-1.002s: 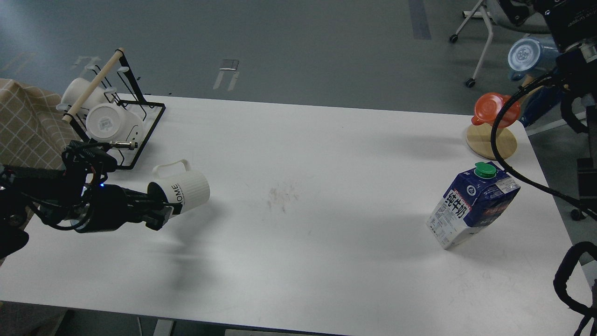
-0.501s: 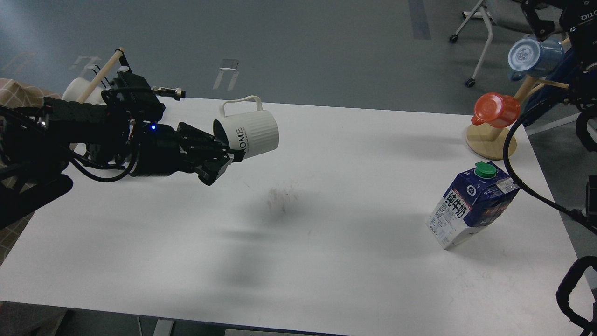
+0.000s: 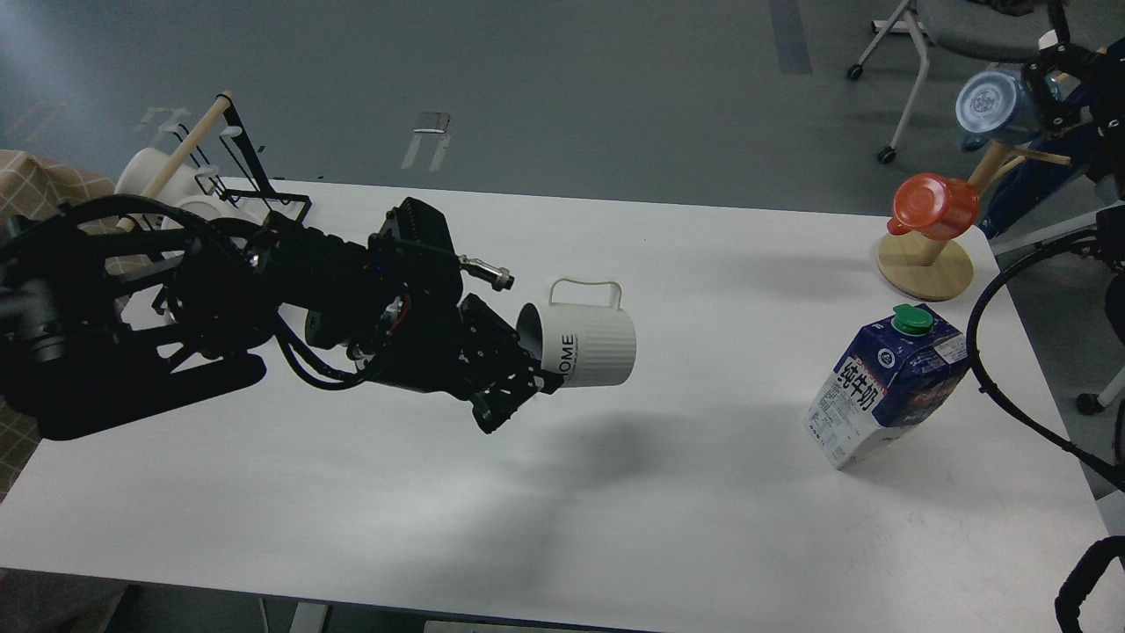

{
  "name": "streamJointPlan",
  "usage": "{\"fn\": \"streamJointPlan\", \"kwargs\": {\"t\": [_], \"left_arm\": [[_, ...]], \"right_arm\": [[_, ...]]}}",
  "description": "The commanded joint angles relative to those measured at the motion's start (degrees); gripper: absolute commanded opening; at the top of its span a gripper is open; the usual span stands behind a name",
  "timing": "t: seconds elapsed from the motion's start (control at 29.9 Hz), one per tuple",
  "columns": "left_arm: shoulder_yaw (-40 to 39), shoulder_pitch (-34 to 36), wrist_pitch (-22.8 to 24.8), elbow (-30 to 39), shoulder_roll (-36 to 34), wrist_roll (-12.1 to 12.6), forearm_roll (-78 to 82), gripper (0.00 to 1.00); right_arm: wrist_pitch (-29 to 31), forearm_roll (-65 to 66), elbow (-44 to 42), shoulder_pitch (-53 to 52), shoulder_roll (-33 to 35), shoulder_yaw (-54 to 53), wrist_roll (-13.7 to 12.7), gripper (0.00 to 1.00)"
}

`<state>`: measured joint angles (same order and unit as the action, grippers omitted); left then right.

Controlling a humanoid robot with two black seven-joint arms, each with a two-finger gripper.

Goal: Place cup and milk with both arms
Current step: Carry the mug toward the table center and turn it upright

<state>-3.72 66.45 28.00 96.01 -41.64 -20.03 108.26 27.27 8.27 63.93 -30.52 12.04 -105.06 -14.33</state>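
A white ribbed cup (image 3: 587, 345) with a handle on top and "HOME" lettering lies on its side in the air above the middle of the white table (image 3: 685, 527). My left gripper (image 3: 534, 359) is shut on its rim, one finger inside the mouth. A blue milk carton (image 3: 886, 389) with a green cap stands tilted near the table's right edge, with no gripper on it. My right arm's dark end (image 3: 1059, 75) sits at the top right corner beside a blue cup (image 3: 986, 105); its fingers cannot be told apart.
A black wire rack (image 3: 255, 189) with a wooden bar holds white cups (image 3: 145, 171) at the back left, partly hidden by my left arm. A wooden cup tree (image 3: 925, 264) with a red cup (image 3: 936, 207) stands at the back right. A wheeled chair (image 3: 914, 61) is beyond the table.
My left arm has carried the white cup from the left edge up and then rightward to mid-table. The right arm's end shifted at the top right. The milk carton has not moved.
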Motion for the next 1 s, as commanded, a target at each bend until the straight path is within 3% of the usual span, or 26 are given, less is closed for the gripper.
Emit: {"fn": "streamJointPlan", "kwargs": {"t": [0.0,0.37,0.57,0.7,0.97], "left_arm": [[2.13,1.13,0.0,-0.64,1.65,-0.01,0.11,0.0],[9.25,5.53,0.0,-0.91,1.04,0.17,0.2,0.0],[18.74,9.74,0.0,-0.65,-0.64,0.25,0.73,0.0],[25.15,15.01,0.0,-0.2,2.08,0.25,1.17,0.0],[26.91,17.3,0.0,0.76,4.02,0.17,1.26,0.0]], "right_arm": [[0.06,0.0,2.16,2.13,-0.87,0.3,-0.09,1.0],[0.06,0.0,2.6,2.84,-1.76,-0.14,0.0,1.0],[0.24,0.0,2.6,3.98,-2.46,-0.4,0.09,1.0],[0.24,-0.09,2.6,4.42,-2.81,-0.49,0.17,1.0],[0.24,-0.09,2.6,5.21,-3.6,-1.28,0.18,1.0]]}}
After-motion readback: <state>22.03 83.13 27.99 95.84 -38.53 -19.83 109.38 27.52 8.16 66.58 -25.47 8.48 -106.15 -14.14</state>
